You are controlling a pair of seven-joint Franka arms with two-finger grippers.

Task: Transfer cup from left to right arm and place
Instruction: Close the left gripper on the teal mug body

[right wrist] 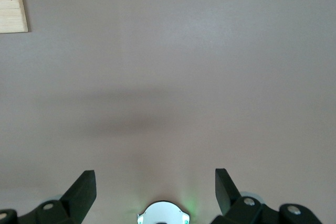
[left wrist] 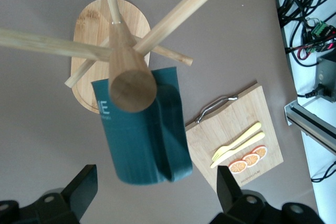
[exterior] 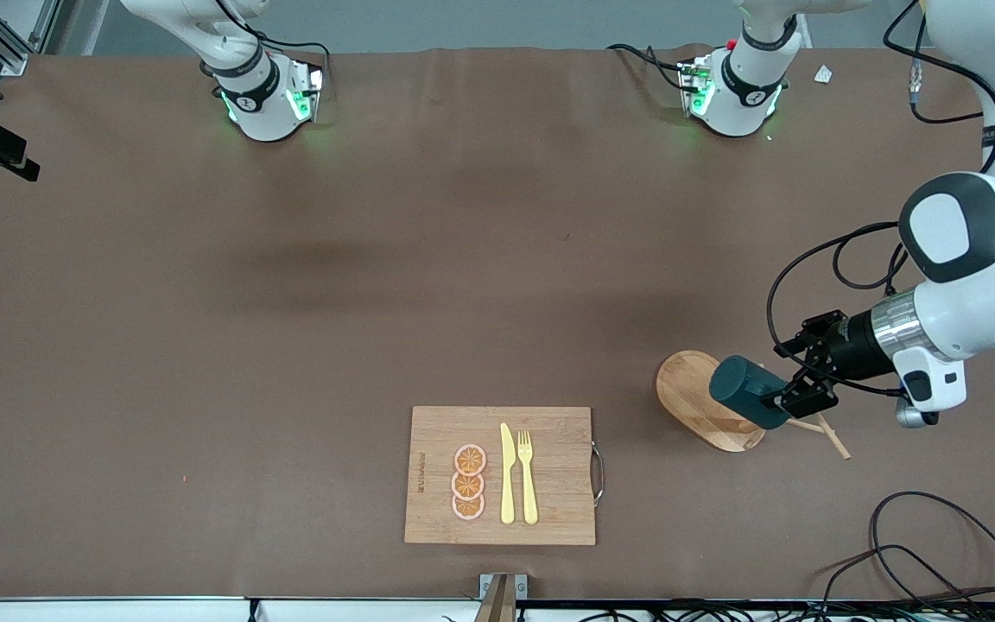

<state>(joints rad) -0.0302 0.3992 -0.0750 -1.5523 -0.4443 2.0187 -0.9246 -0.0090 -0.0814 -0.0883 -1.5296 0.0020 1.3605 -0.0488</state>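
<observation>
cup [left wrist: 144, 140]: pale letter "E" near the rim, the rest hidden by the wooden post
cutting board [exterior: 549, 466]: a burned-in mark along one edge, too small to read

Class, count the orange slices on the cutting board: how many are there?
3, in a row on the cutting board, beside the knife: slice, slice, slice. None seems hidden.

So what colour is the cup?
Dark teal cup, hanging on the wooden rack; clearest in the left wrist view.
</observation>
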